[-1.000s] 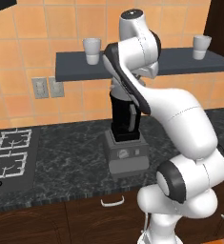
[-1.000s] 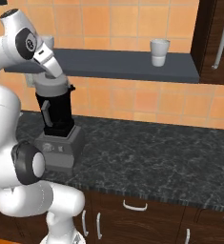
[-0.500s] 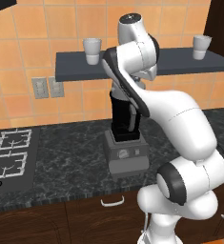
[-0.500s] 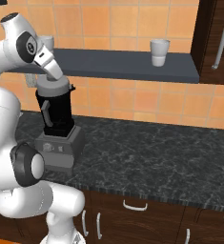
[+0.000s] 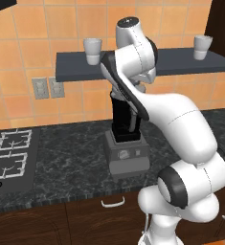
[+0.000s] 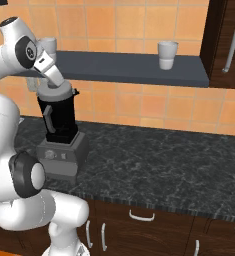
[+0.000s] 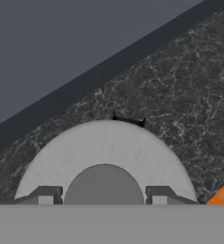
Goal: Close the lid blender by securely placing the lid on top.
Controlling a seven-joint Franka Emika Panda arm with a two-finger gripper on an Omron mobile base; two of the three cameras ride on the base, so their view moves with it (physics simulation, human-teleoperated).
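While jaws pinch lid [image 7: 104, 157] knob, arm [image 6: 46, 70] tilts over blender [image 6: 59, 130].

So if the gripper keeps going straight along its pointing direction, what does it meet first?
The lid, whose knob sits between the gripper's jaws. Right behind it comes the blender, with the lid apparently on or just over its mouth.

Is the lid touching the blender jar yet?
Touching. The right base view shows the lid sitting flat on the mouth of the blender, with no gap between disc and rim. The gripper is shut on its knob.
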